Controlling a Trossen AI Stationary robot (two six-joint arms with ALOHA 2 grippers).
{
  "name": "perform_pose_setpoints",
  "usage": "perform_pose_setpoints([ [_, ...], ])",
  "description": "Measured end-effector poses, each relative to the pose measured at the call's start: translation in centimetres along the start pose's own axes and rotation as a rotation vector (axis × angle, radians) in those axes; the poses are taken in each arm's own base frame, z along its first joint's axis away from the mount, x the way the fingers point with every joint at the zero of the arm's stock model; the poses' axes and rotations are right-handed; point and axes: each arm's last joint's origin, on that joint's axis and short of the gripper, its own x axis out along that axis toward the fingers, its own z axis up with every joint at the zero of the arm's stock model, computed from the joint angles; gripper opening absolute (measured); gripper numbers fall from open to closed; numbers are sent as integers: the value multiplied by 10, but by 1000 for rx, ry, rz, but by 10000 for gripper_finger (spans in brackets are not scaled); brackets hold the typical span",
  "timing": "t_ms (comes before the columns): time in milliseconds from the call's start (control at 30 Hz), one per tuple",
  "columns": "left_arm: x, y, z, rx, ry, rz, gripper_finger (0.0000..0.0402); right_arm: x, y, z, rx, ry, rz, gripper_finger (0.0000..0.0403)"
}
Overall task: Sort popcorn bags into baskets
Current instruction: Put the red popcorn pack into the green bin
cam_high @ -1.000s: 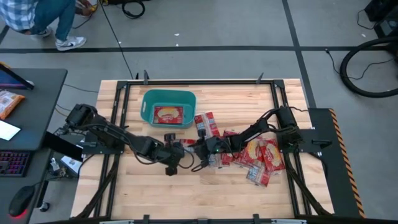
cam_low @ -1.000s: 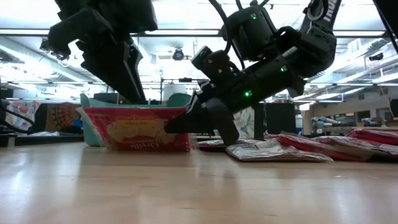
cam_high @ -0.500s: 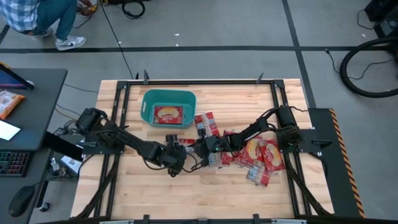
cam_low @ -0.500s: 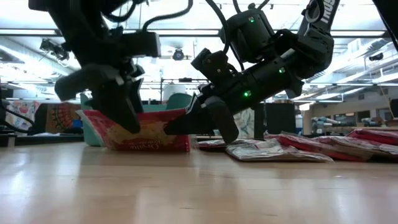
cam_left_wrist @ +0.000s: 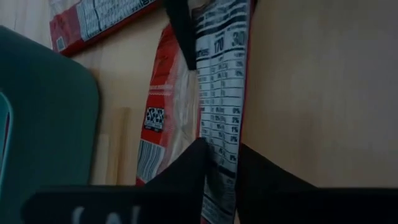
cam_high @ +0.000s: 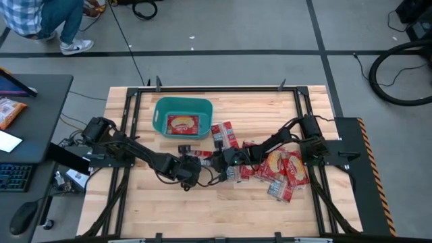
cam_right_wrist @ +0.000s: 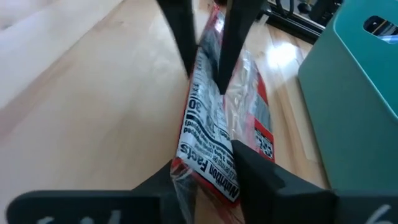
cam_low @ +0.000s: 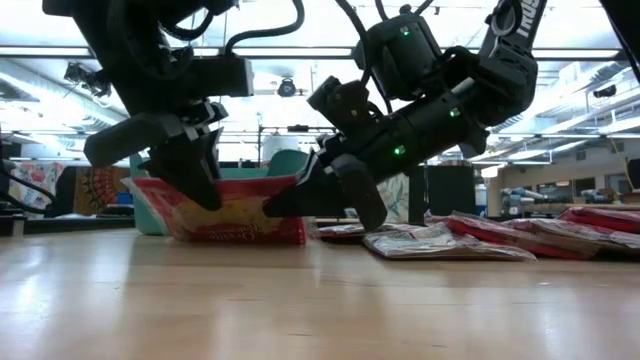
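The risk we see is a tug-of-war: both grippers have the same popcorn bag, one at each end, so if either arm pulls away before the other lets go, the thin film could tear or slip free and fall short of the teal basket.

In the left wrist view, the left gripper has its two dark fingers pinched on the bag's edge, the nutrition-label panel running up between them. In the right wrist view, the right gripper clamps the opposite end the same way, with the left arm's fingertips showing at the far end of the packet.

The low view shows the bag standing on its long edge on the wooden table, held up between the two grippers, with the basket just behind it. From above, this shared bag sits near the table's middle, just in front of the basket, which already holds one packet. The remaining bags lie heaped toward the right edge.
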Motion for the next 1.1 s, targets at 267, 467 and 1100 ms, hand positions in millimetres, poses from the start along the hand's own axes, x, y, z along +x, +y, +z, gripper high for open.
perform_pose_setpoints([
  [267,0,1,-2,-11,23,1,31,-18,2,22,-21,13,27,171],
  [467,-12,7,2,-8,75,5,30,-48,-11,41,-52,145,-14,198],
  [1100,-119,92,33,-25,110,136,30,-154,-70,26,66,142,-386,201],
])
